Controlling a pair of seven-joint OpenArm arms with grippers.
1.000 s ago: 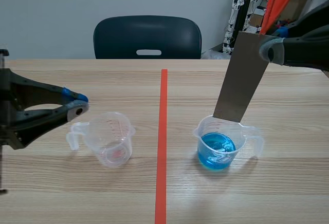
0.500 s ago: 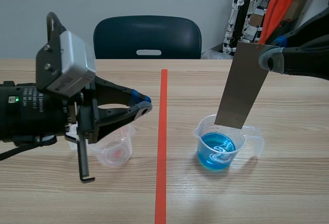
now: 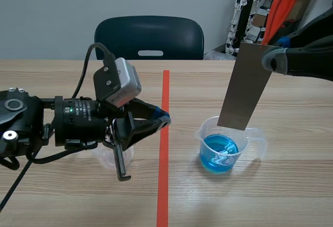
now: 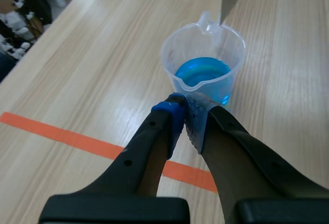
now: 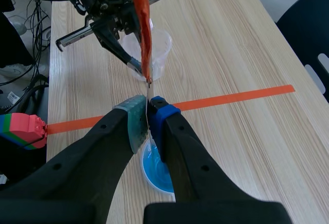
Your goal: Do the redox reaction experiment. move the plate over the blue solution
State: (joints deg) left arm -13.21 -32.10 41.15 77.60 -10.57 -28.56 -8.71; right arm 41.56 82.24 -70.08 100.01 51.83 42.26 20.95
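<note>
Plate: the grey plate (image 3: pixel 244 86) hangs upright, its lower edge at the far rim of the blue-solution beaker (image 3: pixel 221 146), apparently above the liquid.
Right gripper: the right gripper (image 5: pixel 148 112) has its fingers clamped on the plate's upper end.
Left gripper: the left gripper (image 4: pixel 186 116) has its fingers closed together on nothing, with the tips pointing at the blue-solution beaker.
Change: we note the left arm has swung in from the tabletop's (image 3: pixel 291 185) left side, across the empty beaker (image 5: pixel 162 44), up to the tape line (image 3: pixel 164 185). The plate has barely shifted.
Meaning: we judge the plate already positioned over the solution. The left arm's approach suggests it may steady the beaker.
</note>
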